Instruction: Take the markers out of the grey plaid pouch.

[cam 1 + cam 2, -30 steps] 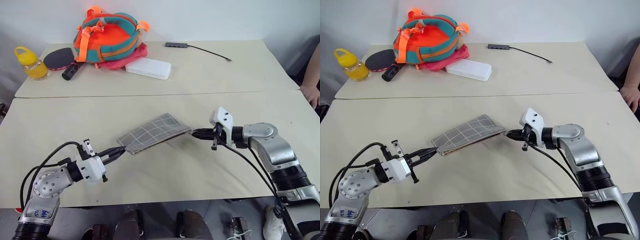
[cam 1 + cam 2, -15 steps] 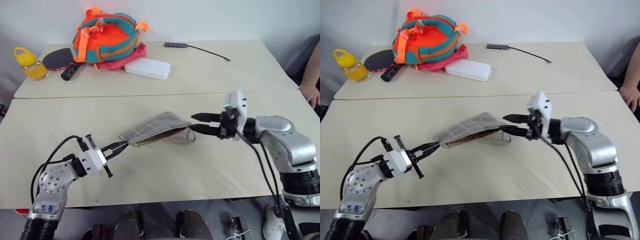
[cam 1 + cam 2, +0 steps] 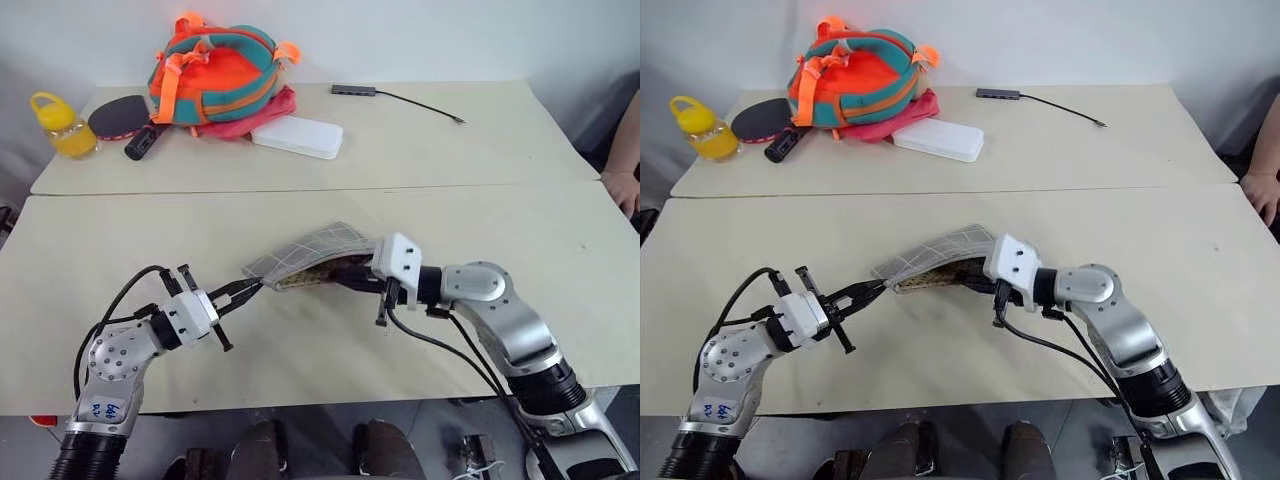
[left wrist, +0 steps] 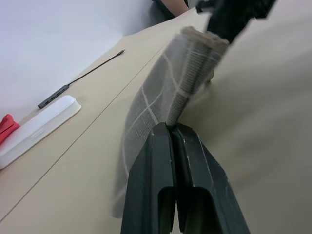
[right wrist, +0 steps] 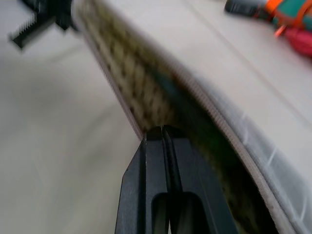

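I see pouch at near table centre, between left gripper at its left end and right gripper at its right end. Far table: bottle at far-left corner; paddle, backpack, white case rightward; cable hub along far edge.

Left pincer pinched shut, right pincer apparently closed too, arms converging inward.

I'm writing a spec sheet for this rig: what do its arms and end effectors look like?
Both arms are silver-grey metal with black ribbed sections and loose black cables. The left end effector has slim black fingers behind a white wrist block; its arm bears blue handwritten marks. The right end effector has black fingers behind a white camera housing.
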`<move>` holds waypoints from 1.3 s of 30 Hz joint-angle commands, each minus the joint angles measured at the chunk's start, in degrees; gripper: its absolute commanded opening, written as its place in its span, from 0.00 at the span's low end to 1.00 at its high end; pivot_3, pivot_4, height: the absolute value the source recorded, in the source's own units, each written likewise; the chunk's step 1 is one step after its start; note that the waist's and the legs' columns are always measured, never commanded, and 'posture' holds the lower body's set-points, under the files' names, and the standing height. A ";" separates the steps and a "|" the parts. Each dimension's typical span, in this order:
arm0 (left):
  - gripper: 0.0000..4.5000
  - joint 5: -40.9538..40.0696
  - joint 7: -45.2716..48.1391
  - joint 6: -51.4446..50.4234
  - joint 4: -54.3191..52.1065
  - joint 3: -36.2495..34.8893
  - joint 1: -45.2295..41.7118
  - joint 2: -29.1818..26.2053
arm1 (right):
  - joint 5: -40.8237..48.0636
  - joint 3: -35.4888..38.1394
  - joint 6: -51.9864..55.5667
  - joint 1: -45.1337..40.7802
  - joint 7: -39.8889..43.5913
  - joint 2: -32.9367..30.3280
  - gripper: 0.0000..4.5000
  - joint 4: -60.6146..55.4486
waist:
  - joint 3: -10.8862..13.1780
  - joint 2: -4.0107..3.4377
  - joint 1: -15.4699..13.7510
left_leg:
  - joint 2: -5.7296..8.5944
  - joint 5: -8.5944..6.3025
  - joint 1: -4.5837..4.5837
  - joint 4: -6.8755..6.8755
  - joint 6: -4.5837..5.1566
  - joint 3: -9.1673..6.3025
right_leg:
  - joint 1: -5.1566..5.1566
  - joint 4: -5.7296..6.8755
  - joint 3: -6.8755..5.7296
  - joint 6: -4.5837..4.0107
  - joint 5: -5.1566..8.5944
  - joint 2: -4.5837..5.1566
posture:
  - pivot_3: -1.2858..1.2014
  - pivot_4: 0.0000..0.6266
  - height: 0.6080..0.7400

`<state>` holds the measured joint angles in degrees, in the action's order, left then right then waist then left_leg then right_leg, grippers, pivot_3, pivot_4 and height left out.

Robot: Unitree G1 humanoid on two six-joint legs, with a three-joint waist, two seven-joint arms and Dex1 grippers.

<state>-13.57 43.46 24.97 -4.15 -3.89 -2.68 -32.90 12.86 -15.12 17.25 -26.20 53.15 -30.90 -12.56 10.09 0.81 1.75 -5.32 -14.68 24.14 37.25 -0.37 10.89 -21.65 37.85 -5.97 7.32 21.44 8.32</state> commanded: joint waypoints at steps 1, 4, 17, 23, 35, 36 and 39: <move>0.00 -1.40 0.15 -0.33 -3.45 0.10 -0.02 0.44 | -3.77 0.00 -5.67 -1.32 -1.40 0.24 0.01 0.99 | 0.00 0.00 0.09 | -0.01 0.00 -0.01 0.00 0.00 0.00 | 0.00 0.01 0.00 0.00 0.00 -0.01 | 0.52 0.24 1.00; 0.00 -1.87 1.29 -1.22 -4.49 1.26 -0.05 0.67 | -13.10 -2.34 -15.42 -4.48 -4.35 -0.73 0.01 5.12 | 0.00 0.00 0.16 | -0.02 0.01 -0.01 0.01 -0.01 0.00 | 0.00 0.02 0.01 0.00 0.00 -0.02 | 0.52 0.24 1.00; 0.00 -2.71 1.85 -6.21 -6.41 3.17 -3.97 2.53 | -21.27 -2.90 -27.39 -9.91 -2.04 -3.68 0.45 12.11 | 0.01 0.01 0.30 | -0.03 0.02 -0.03 0.03 -0.02 0.02 | 0.02 0.03 0.02 0.00 0.00 -0.02 | 0.52 0.24 1.00; 0.00 -5.17 1.50 -9.19 -7.05 2.71 -4.32 4.43 | -21.82 -2.61 -24.90 -10.07 -2.17 -2.85 0.92 10.48 | 0.01 0.01 0.03 | -0.03 0.01 -0.02 0.08 -0.02 0.00 | 0.02 0.05 0.02 0.00 0.00 -0.03 | 0.52 0.24 1.00; 0.00 -16.65 1.89 -24.09 -11.15 2.42 -3.43 7.83 | -11.58 0.34 -9.80 -13.07 9.66 -6.82 0.85 2.58 | 0.01 0.01 -0.08 | -0.03 0.01 -0.01 0.10 -0.02 -0.07 | 0.06 0.05 0.01 0.00 0.00 -0.03 | 0.52 0.24 1.00; 0.00 -18.13 2.40 -25.81 -11.60 2.79 -3.05 8.03 | -11.03 0.43 -8.49 -13.51 10.77 -7.62 0.85 2.16 | 0.01 0.01 -0.04 | -0.02 0.00 -0.01 0.10 0.00 -0.08 | 0.07 0.04 0.01 0.00 0.00 -0.02 | 0.52 0.24 1.00; 0.00 -22.46 2.56 -30.91 -12.77 3.43 -2.57 9.54 | -8.88 0.45 -4.90 -14.36 13.52 -9.21 0.85 1.21 | 0.01 0.01 -0.05 | -0.03 0.01 -0.02 0.11 -0.01 -0.08 | 0.07 0.04 0.00 0.00 0.00 -0.03 | 0.52 0.24 1.00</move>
<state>-32.40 45.80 -3.93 -13.64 -0.96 -5.68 -24.31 1.64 -16.21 10.40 -39.42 64.95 -39.13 -8.99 10.09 0.82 1.70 -5.35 -14.67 24.12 37.37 -0.38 10.81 -21.58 37.90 -5.96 7.32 21.44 8.29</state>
